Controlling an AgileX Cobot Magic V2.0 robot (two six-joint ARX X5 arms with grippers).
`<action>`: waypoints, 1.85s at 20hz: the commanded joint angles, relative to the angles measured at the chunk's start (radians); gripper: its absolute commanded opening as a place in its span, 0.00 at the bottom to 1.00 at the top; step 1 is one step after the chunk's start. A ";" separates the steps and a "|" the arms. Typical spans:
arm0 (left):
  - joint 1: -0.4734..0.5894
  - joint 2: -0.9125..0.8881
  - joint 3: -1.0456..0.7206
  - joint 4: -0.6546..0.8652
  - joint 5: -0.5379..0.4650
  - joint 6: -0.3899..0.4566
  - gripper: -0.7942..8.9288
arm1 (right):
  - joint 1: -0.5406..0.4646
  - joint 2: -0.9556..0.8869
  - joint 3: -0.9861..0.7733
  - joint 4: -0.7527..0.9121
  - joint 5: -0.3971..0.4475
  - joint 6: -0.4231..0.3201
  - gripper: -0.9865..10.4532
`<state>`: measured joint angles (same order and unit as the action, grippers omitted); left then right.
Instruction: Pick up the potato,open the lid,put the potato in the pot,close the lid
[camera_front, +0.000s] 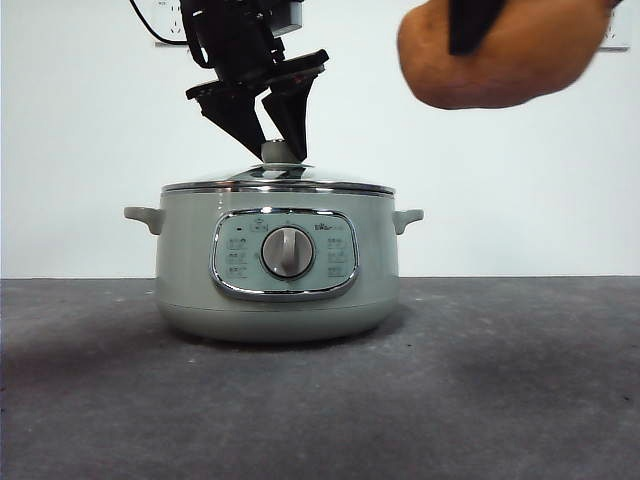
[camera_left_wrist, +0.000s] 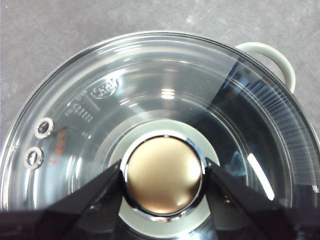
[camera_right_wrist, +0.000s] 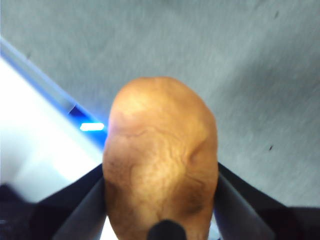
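Observation:
The pale green pot (camera_front: 185, 265) stands mid-table, its dial facing me. The glass lid (camera_front: 330, 182) lies shut on it. My left gripper (camera_front: 279, 140) comes down from above, its jaws against either side of the lid's round knob (camera_left_wrist: 163, 175). The left wrist view looks through the lid (camera_left_wrist: 150, 75) into the pot, with one side handle (camera_left_wrist: 272, 57) showing. High to the right of the pot, the brown potato (camera_front: 500, 60) hangs in the air. My right gripper (camera_right_wrist: 160, 200) is shut on the potato (camera_right_wrist: 160, 150), which bulges out between the jaws.
The grey table top (camera_front: 500, 400) stretches around the pot, with a white wall (camera_front: 80, 150) behind. A wall socket (camera_front: 165, 25) sits high on the wall behind the left arm.

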<state>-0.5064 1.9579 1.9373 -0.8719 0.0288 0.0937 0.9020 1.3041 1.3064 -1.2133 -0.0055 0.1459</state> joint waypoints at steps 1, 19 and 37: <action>-0.001 0.007 0.062 -0.012 0.005 0.004 0.07 | 0.000 0.000 0.000 0.025 0.074 0.013 0.08; 0.246 -0.010 0.378 -0.190 0.003 0.072 0.07 | -0.198 0.546 0.600 0.123 -0.019 -0.040 0.08; 0.500 -0.010 0.378 -0.206 0.035 0.075 0.07 | -0.242 1.141 1.112 0.102 -0.008 -0.098 0.09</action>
<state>-0.0071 1.9762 2.2982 -1.1076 0.0566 0.1570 0.6601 2.4306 2.4145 -1.1160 -0.0086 0.0551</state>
